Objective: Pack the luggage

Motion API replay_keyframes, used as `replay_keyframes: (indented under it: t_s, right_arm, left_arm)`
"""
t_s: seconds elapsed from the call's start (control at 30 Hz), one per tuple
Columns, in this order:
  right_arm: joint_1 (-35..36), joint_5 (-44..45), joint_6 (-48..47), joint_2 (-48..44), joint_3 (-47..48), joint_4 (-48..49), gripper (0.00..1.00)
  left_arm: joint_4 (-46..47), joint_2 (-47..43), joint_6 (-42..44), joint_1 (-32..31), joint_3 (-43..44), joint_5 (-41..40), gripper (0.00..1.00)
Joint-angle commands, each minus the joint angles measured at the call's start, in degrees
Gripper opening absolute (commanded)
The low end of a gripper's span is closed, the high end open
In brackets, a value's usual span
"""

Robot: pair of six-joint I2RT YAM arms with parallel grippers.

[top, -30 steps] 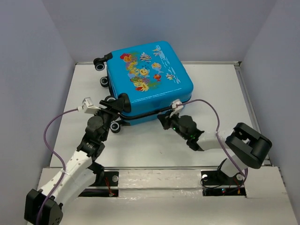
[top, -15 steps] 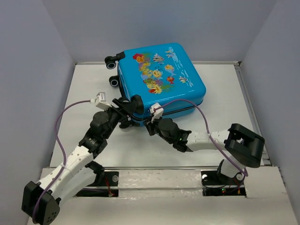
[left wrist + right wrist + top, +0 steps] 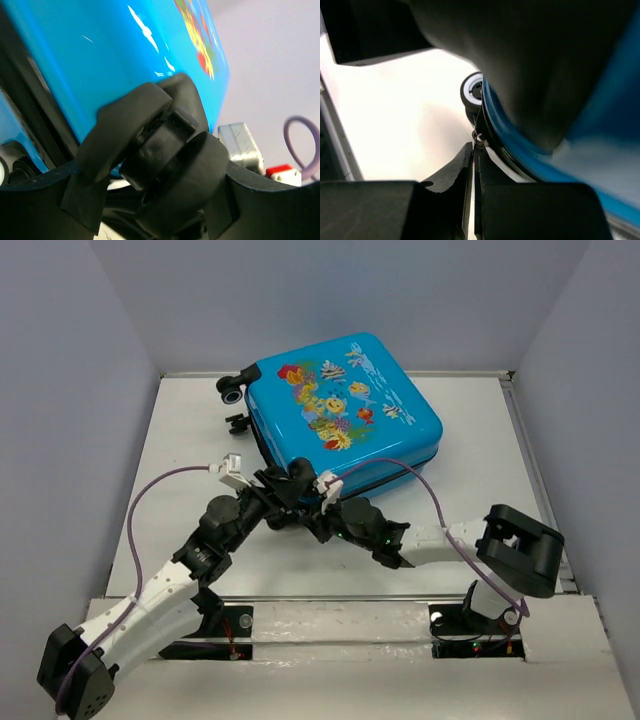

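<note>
Ok, top view: the luggage (image 3: 340, 415) lies fish face up at the far middle of the counter (image 3: 190, 440), halves together, inside hidden. The left arm reaches in from near left, with the left hand (image 3: 285, 495) on the near-left corner. The right arm lies low, pointing left, right hand (image 3: 320, 515) at the near seam, just beside the left one.

Left wrist: jaws wide, fingers around the black wheel at the corner.

Right wrist: hand closed, tips at the zip pull (image 3: 479, 138), near a wheel (image 3: 472, 92). Can't tell if it's pinched.
</note>
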Motion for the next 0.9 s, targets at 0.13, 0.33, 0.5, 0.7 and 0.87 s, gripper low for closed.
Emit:
replay_keyframes:
  t_s: [0.13, 0.33, 0.5, 0.7, 0.87]
  right_arm:
    - [3.3, 0.2, 12.3, -22.2, -18.3, 5.4, 0.07]
    - [3.3, 12.5, 16.9, -35.7, -25.5, -1.3, 0.07]
    - [3.3, 18.5, 17.6, -43.8, -27.0, -6.9, 0.07]
    - [3.3, 18.7, 17.3, -42.3, -26.1, -7.5, 0.07]
    - [3.3, 18.9, 16.1, -43.5, -25.0, -8.8, 0.07]
  left_arm:
    - [10.2, 22.5, 7.6, -12.7, 9.4, 9.1, 0.06]
    - [11.3, 35.7, 11.6, -15.4, 23.7, 15.1, 0.07]
    - [-2.0, 31.0, 19.9, -15.5, 33.1, 12.4, 0.71]
    - [-28.2, 19.8, 27.7, -9.8, 40.8, 1.4, 0.99]
    - [-32.3, 15.0, 30.6, 16.1, 38.6, 6.5, 0.95]
